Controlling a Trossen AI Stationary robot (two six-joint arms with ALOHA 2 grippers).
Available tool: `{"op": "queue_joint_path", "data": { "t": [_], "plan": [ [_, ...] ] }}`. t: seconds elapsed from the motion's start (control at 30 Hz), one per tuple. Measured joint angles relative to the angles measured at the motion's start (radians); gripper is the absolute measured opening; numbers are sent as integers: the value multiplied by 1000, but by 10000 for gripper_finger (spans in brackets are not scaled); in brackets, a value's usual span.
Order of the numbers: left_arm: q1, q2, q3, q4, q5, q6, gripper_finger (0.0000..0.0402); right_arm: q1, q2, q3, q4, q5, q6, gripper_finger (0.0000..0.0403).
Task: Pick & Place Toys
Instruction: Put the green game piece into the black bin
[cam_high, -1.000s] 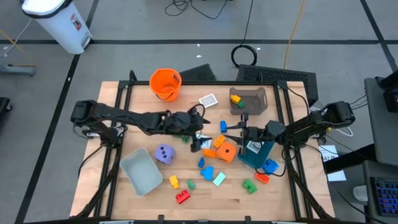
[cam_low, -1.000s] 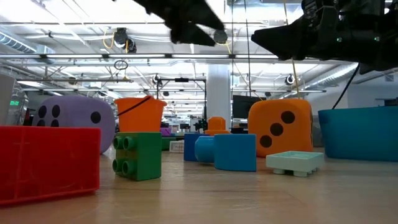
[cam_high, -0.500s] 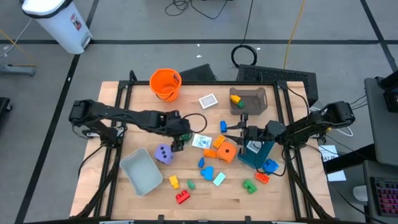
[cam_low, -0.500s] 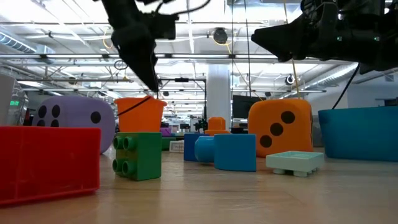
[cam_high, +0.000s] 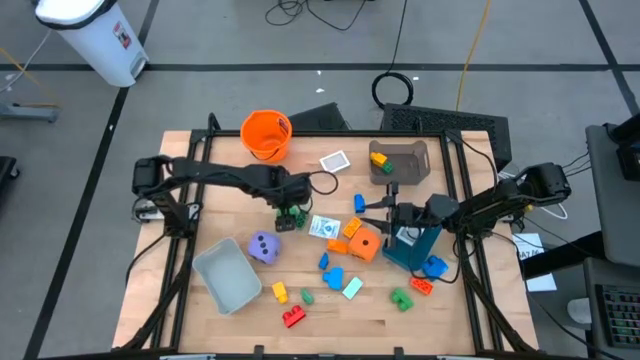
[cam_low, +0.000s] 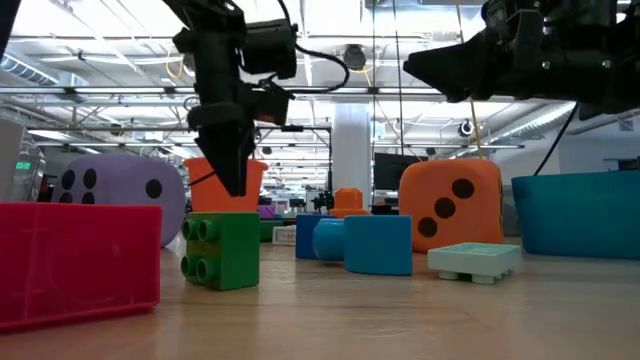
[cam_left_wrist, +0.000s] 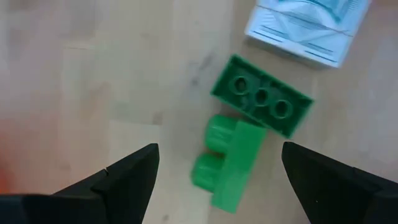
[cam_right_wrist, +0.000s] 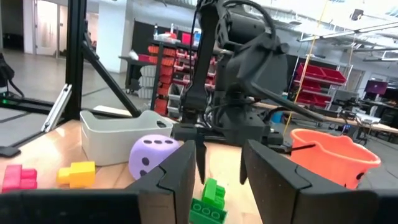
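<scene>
Two green blocks (cam_left_wrist: 262, 96) (cam_left_wrist: 227, 163) lie side by side on the wooden table, next to a white picture card (cam_high: 323, 227). My left gripper (cam_high: 290, 212) points down just above them, open; its fingers (cam_left_wrist: 127, 177) stand wide on either side of the nearer block without touching it. The right wrist view shows that gripper (cam_right_wrist: 199, 155) over the green blocks (cam_right_wrist: 208, 199). My right gripper (cam_high: 385, 207) hovers level and open near the table's middle, nothing between its fingers (cam_right_wrist: 168, 180). Other toys are a purple die (cam_high: 263, 247), an orange die (cam_high: 364, 244) and loose bright blocks along the near side.
A grey bin (cam_high: 228, 275) sits at the near left, a teal bin (cam_high: 410, 245) under my right arm, and an orange bucket (cam_high: 266, 134) at the far edge. Another grey bin (cam_high: 400, 160) stands far right. Blue, red, yellow and green blocks (cam_high: 335, 275) lie scattered toward the near edge.
My left gripper has swung from the table's middle toward its left edge, tipped from a slant to pointing almost straight down, and sunk over the green blocks. Its fingers stay open. The white card, earlier under the gripper, now lies uncovered.
</scene>
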Motion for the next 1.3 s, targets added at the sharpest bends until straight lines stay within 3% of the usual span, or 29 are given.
{"op": "queue_joint_path", "data": {
  "t": [0.3,1.3],
  "plan": [
    [29,53,0,-81,27,35,347,0,0,0,-15,0,-3,130],
    [69,154,0,-97,112,89,346,-2,0,0,-14,3,1,130]
  ]
}}
